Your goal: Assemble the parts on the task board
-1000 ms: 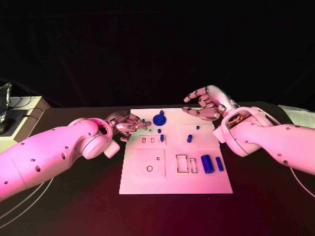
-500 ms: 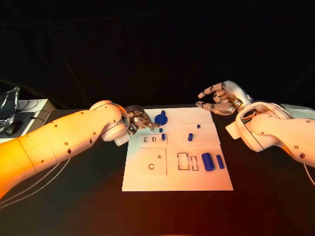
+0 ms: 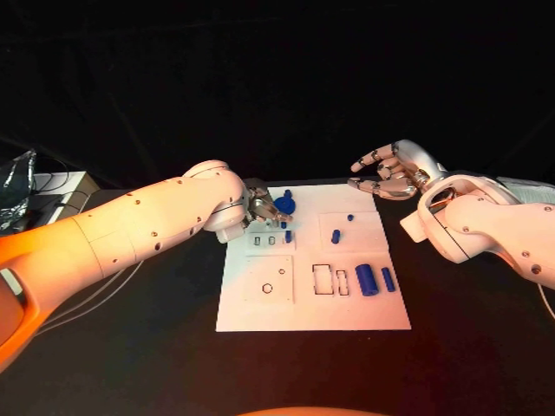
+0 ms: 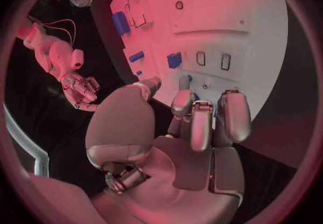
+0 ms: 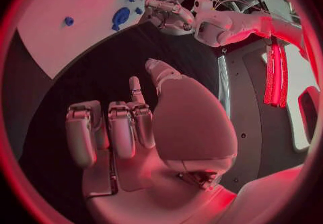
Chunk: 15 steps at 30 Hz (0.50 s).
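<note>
The left hand is down at the far edge of the white board, its fingers bent and close beside a round blue piece, likely so it can reach that piece. I cannot tell if it has hold of the piece or only touches it. The right hand waits up off the board past its far right corner, fingers apart and holding nothing, maybe to stay out of the way. Two blue pegs lie side by side near the right edge, beside empty slots. Most pieces look loose, so the job seems far from done.
</note>
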{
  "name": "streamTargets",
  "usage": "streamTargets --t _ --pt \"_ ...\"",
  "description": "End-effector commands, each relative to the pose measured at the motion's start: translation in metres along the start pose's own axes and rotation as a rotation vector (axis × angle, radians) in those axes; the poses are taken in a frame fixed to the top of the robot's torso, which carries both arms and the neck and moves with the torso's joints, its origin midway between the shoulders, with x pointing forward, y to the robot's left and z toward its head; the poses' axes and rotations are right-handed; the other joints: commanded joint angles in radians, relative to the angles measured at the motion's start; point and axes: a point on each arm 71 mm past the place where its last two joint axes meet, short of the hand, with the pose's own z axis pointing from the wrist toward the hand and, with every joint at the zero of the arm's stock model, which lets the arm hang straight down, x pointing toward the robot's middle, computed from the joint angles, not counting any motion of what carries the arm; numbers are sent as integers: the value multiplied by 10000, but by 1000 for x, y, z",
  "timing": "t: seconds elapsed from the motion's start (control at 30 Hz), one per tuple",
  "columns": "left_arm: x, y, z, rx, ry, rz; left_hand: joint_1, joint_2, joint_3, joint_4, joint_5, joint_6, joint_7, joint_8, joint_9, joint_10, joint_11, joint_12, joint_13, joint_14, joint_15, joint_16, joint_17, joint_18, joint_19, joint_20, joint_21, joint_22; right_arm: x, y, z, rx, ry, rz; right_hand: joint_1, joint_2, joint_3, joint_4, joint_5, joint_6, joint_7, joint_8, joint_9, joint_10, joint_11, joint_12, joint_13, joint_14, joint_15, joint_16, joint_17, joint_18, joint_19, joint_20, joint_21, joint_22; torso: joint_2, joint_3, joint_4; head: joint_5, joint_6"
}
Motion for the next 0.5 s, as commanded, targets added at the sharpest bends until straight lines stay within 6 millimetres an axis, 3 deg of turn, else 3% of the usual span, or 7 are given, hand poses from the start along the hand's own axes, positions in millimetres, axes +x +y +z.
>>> streamTargets --t 0.03,0.2,0.5 --pt "2 -1 3 -477 526 618 -110 -21 70 16 -42 -88 -11 -56 16 -76 22 -69 -18 928 -35 31 2274 -175 33 47 53 13 2 0 0 85 246 -139 61 0 37 41 -4 -78 19 19 10 915 -38 -18 2513 1062 -65 63 2628 -65 906 -60 -75 2420 20 -9 -24 5 -38" --pt "4 -6 6 -562 769 826 -241 -35 34 15 -65 -98 2 -70 26 -109 36 -87 -34 922 -19 24 2262 -174 20 63 52 10 2 0 1 122 274 -162 59 -1 37 44 -2 -83 21 18 11 917 -36 -16 2516 1062 -65 63 2628 -64 906 -60 -77 2419 37 -34 -8 -30 -57" --pt "8 -11 10 -706 1192 1148 -292 -39 3 14 -61 -98 4 -71 33 -136 39 -111 -68 924 -14 26 2267 -178 27 70 61 32 3 0 1 107 295 -218 49 -5 33 54 1 -98 25 16 14 898 -32 -34 2497 1062 -62 63 2628 -60 898 -59 -92 2408 71 -38 10 -58 -104"
